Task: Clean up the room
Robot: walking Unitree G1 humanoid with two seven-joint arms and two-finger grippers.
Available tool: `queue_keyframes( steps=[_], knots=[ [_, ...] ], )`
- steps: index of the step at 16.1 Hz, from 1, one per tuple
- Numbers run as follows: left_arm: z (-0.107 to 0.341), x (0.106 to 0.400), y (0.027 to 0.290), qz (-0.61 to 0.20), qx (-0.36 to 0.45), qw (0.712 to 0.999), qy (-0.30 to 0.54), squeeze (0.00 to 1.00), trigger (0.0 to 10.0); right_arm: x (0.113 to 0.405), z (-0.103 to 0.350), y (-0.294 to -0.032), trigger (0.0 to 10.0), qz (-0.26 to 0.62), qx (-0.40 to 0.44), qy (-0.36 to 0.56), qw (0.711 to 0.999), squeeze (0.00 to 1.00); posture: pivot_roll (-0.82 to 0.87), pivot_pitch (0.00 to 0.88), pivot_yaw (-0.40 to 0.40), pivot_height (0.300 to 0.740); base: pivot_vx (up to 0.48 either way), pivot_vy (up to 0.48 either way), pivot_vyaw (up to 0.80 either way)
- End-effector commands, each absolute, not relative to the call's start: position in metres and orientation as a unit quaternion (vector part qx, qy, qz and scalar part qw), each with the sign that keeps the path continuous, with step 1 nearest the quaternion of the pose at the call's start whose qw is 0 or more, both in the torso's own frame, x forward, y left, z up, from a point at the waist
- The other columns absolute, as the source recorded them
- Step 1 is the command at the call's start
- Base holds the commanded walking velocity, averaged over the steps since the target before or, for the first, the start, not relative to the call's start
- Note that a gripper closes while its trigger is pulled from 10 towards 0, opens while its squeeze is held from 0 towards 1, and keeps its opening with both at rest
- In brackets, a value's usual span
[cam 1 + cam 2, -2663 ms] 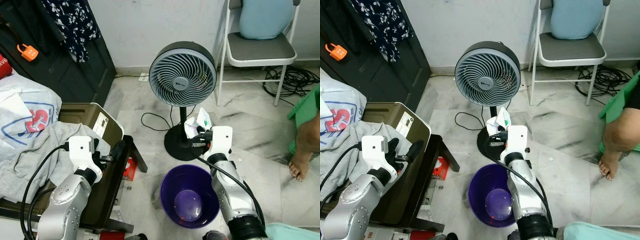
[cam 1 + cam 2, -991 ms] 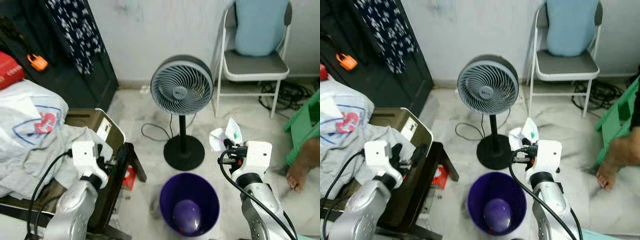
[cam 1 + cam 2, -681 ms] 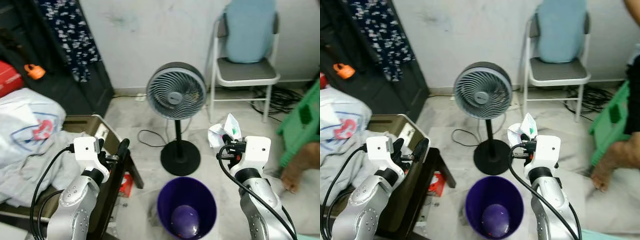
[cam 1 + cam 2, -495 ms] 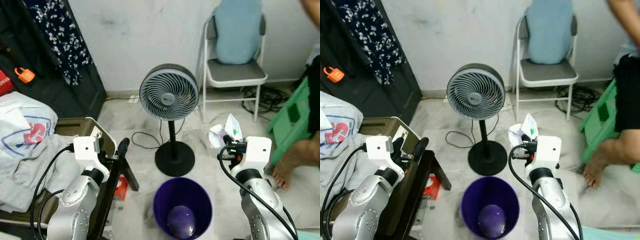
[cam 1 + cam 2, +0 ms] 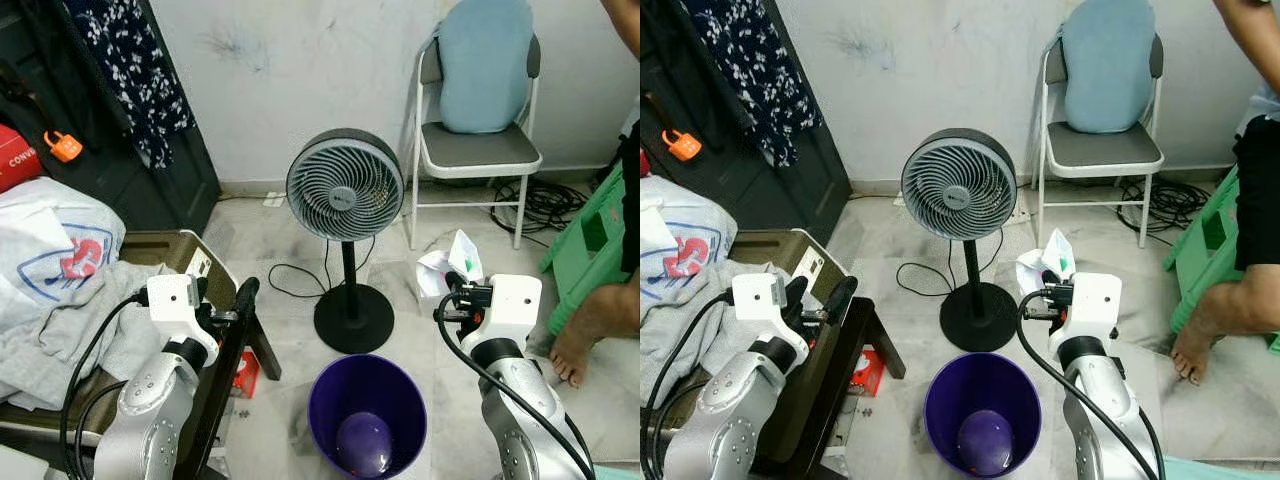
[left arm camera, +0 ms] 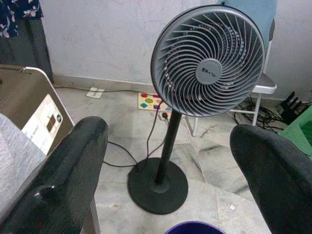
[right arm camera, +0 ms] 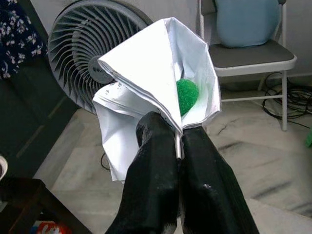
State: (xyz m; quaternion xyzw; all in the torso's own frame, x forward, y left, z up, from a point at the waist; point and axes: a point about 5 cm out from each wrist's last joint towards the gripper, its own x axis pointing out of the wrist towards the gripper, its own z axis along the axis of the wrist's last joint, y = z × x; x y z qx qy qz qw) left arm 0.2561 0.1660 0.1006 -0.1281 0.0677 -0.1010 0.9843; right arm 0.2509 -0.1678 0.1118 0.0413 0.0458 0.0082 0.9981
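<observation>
The right gripper [image 7: 176,146] is pinching a crumpled white paper [image 7: 156,92] with a green spot, its two black fingers clenched on the folded edge so the paper is fanning out above them. From the head camera it is hanging at about one o'clock of the purple bin [image 5: 367,418], beside the rim and not over the opening, so the paper is probably being carried there to be dropped in. The bin is empty, with its rounded purple bottom showing.

The left gripper [image 6: 170,161] is resting empty, fingers spread wide, at the bin's nine o'clock.

The bin is standing on a pale marbled floor [image 5: 300,250]. A standing fan [image 5: 345,198] is sitting at its twelve o'clock, and a folding chair [image 5: 478,150] by the wall at one o'clock. Clothes [image 5: 60,300] are lying heaped at nine o'clock, and a person's bare foot [image 5: 572,355] is showing at three o'clock.
</observation>
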Motion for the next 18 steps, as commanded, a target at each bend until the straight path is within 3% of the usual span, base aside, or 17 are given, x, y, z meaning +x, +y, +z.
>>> queue_keyframes(
  steps=[1, 6, 18],
  knots=[
    [0.0981, 0.2555, 0.1700, -0.099, -0.122, 0.985, 0.075, 0.00, 10.0, 0.2507, 0.1114, -0.1657, 10.0, 0.012, 0.048, 0.051, 0.997, 0.00, -0.25, 0.000, 0.137, 0.740, -0.266, 0.000, 0.00],
    [0.0974, 0.2540, 0.1699, -0.099, -0.122, 0.985, 0.077, 0.00, 10.0, 0.2516, 0.1103, -0.1643, 10.0, 0.019, 0.047, 0.054, 0.997, 0.00, -0.25, 0.000, 0.128, 0.740, -0.272, 0.000, 0.00],
    [0.1004, 0.2509, 0.1643, -0.138, -0.138, 0.978, 0.073, 0.00, 10.0, 0.2590, 0.1089, -0.1648, 10.0, 0.021, 0.043, 0.057, 0.997, 0.00, -0.23, 0.000, 0.124, 0.740, 0.000, 0.000, 0.00]
  ],
)
